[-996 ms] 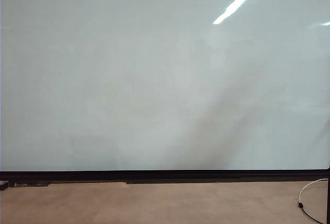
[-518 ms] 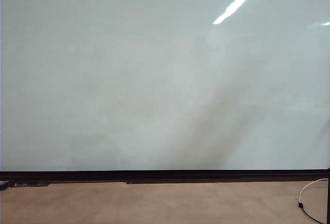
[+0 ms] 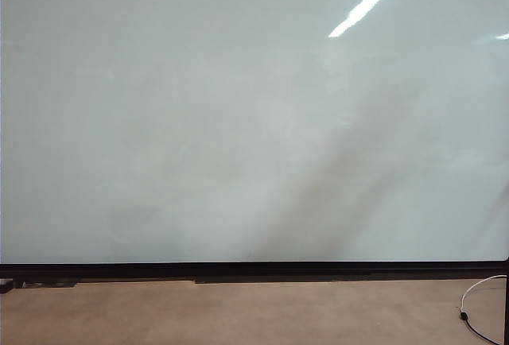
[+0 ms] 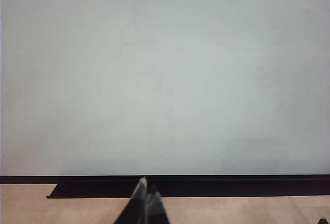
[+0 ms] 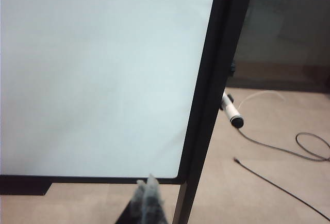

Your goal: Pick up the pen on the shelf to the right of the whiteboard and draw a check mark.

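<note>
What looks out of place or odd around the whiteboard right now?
Nothing stands out. The whiteboard is blank and unmarked, the pen sits just past its frame edge, loose cables lie on the floor, and both grippers' jaws are shut.

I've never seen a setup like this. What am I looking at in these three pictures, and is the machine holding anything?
It is a two-armed robot facing a large glossy pale whiteboard with a thin black frame. One camera looks on from off the arms; the other two ride on the wrists. The left gripper and right gripper show as dark closed tips at the picture edge, both empty. The slim white marker pen with a dark end sticks out beside the board's right frame. Cables lie on the floor. Nothing is drawn.
</note>
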